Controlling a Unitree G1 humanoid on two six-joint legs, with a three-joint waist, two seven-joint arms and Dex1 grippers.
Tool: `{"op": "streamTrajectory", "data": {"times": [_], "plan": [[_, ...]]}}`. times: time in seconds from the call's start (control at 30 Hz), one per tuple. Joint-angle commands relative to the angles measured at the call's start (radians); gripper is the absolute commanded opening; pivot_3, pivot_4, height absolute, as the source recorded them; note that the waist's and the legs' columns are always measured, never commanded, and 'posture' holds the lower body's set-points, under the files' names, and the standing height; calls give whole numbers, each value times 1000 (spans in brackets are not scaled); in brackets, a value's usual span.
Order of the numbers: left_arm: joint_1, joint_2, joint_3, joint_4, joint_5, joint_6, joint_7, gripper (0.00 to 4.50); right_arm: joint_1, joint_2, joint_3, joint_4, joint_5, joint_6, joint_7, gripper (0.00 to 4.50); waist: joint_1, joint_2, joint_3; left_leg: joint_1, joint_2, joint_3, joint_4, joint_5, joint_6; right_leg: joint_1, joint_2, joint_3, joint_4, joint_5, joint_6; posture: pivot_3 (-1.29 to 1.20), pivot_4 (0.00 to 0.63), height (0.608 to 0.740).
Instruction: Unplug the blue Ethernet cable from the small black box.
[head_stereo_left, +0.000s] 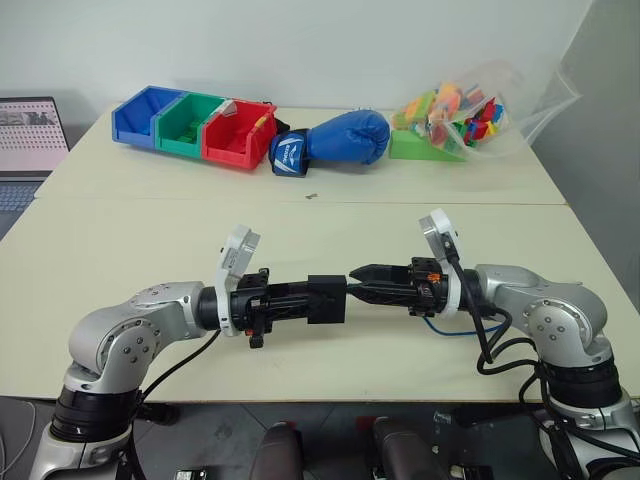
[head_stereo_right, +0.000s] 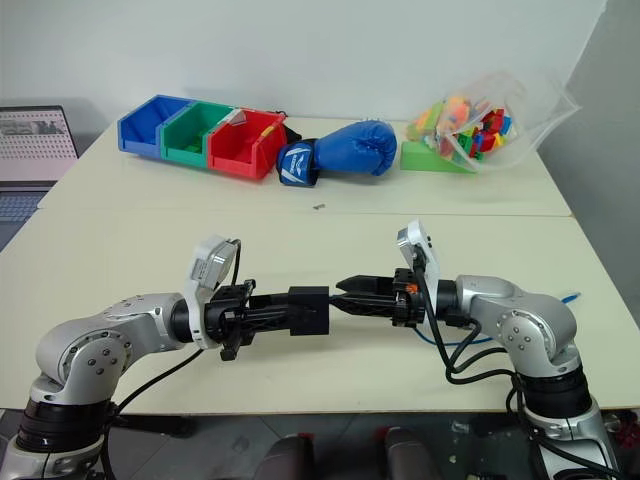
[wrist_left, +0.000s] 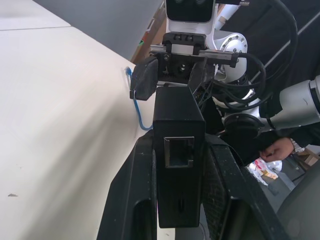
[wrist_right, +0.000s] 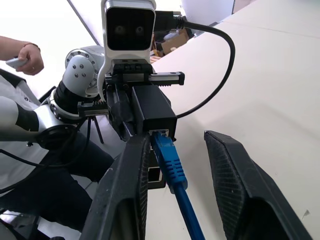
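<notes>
My left gripper (head_stereo_left: 302, 298) points to the right and is shut on the small black box (head_stereo_left: 326, 298), holding it level above the table. In the left wrist view the box (wrist_left: 177, 150) sits clamped between the two fingers, with an empty port facing the camera. The blue Ethernet cable (wrist_right: 170, 162) is plugged into the box (wrist_right: 152, 107) on its far side. My right gripper (head_stereo_left: 358, 282) points left at the box, fingers apart on either side of the plug, which lies against one finger (wrist_right: 131, 175). The cable's slack (head_stereo_left: 450, 330) loops on the table under my right wrist.
At the back stand blue, green and red bins (head_stereo_left: 190, 125), a blue boxing glove (head_stereo_left: 335, 140) and a clear bag of coloured toys (head_stereo_left: 460, 115). A laptop (head_stereo_left: 30, 135) sits at the far left. A person's hand (wrist_right: 22, 57) shows beyond the table edge.
</notes>
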Motion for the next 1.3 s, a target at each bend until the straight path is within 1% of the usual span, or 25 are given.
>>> {"op": "streamTrajectory", "data": {"times": [0.03,0.27,0.5,0.6,0.73,0.87,0.93,1.13,1.3], "plan": [[-54,-11,32,-52,-65,3,13,778,18,11,32,-32,31,24,-4,1797,-1,0,0,0,0,0,0,0,0,0,0,0,0,0,0,0,150,740],[-53,5,38,-57,-74,16,19,778,19,-12,-64,-50,154,87,-29,1797,-2,0,0,0,0,0,0,0,0,0,0,0,0,0,0,0,150,740],[-43,2,4,-76,-48,10,30,778,43,-61,-118,-39,173,86,-44,1797,-2,0,0,0,0,0,0,0,0,0,0,0,-1,0,0,0,150,740],[-30,8,-17,-72,-22,0,25,778,39,-74,-180,-44,247,101,-72,1797,-2,0,0,0,0,1,0,0,0,0,0,0,-1,0,0,0,150,740],[-6,18,-36,-26,35,-49,-22,778,60,-100,-195,-91,313,127,-85,1797,-3,0,1,0,0,1,0,0,0,0,0,1,-1,0,0,0,150,740],[21,26,-41,-2,74,-90,-71,778,79,-136,-196,-72,225,66,-89,1797,-3,0,1,0,0,0,-1,0,0,0,1,0,-1,0,0,0,150,740],[34,29,-44,9,91,-110,-92,778,75,-138,-187,-59,175,25,-97,1797,-3,0,1,0,0,1,-1,0,0,0,0,1,-1,0,0,0,150,740],[67,28,-45,25,127,-160,-144,778,86,-126,-140,-70,129,-18,-85,1797,-3,1,1,0,0,1,-1,0,0,0,1,0,-2,0,0,0,150,740],[83,25,-46,31,146,-185,-166,778,92,-121,-107,-80,122,-30,-77,1797,-2,1,1,0,0,1,-1,0,0,0,0,1,-2,0,0,0,150,740]]}}
